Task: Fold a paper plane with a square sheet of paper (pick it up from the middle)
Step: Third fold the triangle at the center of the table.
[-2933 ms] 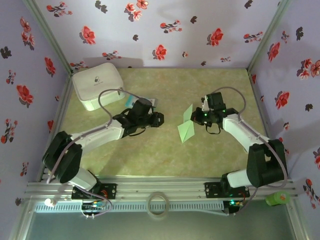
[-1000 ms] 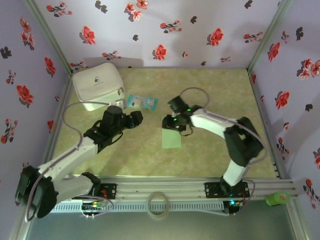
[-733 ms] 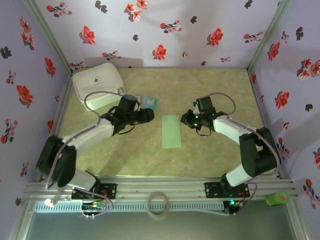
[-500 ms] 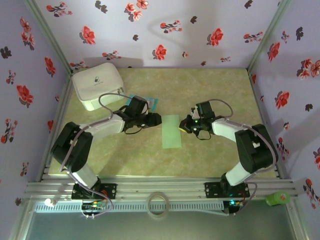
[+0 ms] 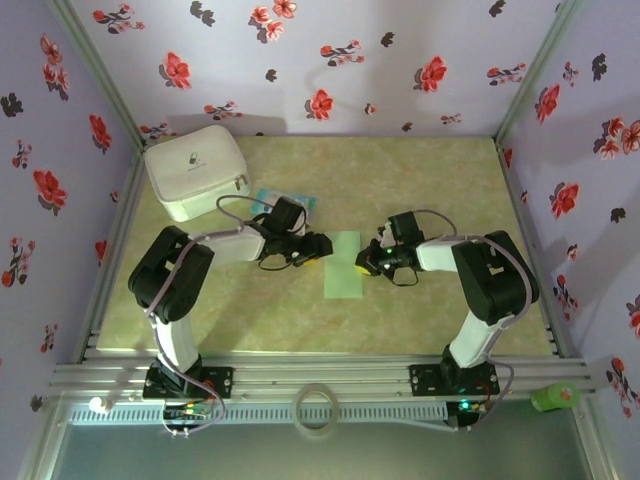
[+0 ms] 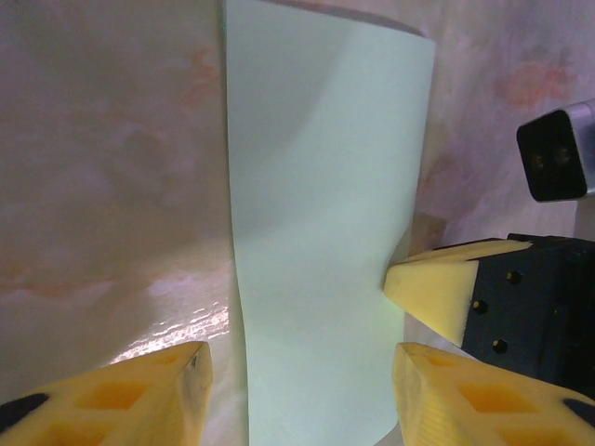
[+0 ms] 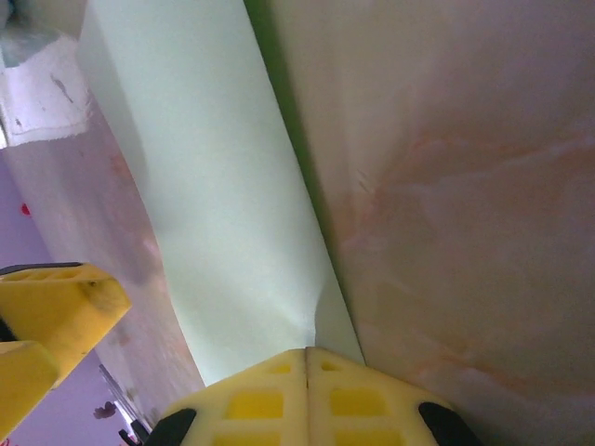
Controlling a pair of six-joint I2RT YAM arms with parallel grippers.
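at mid-table right gripper [image 7: 307, 360], closed, pins the square sheet of paper [image 5: 343, 268] flat, likely steadying it; left gripper [image 6: 299, 395] open at opposite edge.

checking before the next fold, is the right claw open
No, the right wrist view shows the right claw with its two yellow fingers pressed together at the edge of the green paper.

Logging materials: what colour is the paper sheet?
The sheet is plain pale mint green, clearest in the left wrist view.
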